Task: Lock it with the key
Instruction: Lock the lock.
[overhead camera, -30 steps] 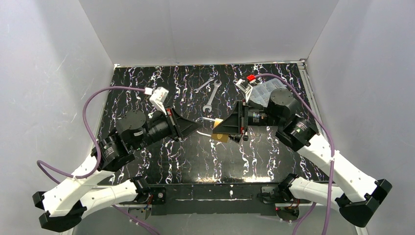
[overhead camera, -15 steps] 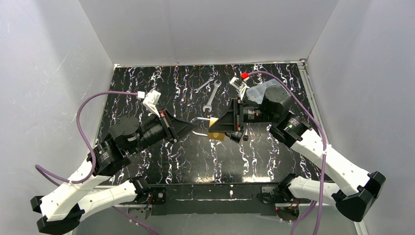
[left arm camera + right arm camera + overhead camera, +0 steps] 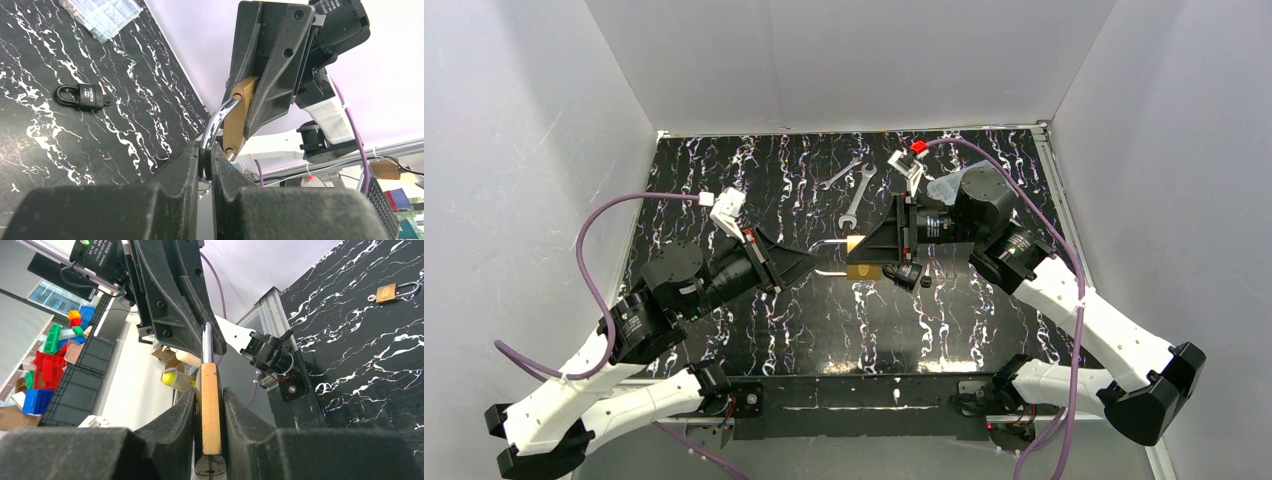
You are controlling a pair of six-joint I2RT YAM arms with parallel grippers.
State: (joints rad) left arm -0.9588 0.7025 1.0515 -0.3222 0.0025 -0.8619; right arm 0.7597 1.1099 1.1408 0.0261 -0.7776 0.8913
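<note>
Tightly, the left gripper (image 3: pixel 206 159) is closed on the shackle (image 3: pixel 219 119), pinching it at the very tips. The right gripper (image 3: pixel 210 399) clamps the brass padlock (image 3: pixel 209 412) by its flat sides. It hangs in mid-air between the arms, above the table (image 3: pixel 824 330). The risk, as I judge it, is that any pull or twist between the arms slides the round shackle out of that narrow pinch. A key shows in the small brass padlock lying on the table. Only the right wrist view shows the keyhole (image 3: pixel 210 469) end, and the left wrist view shows a black padlock (image 3: pixel 82 96) lying on the table.
</note>
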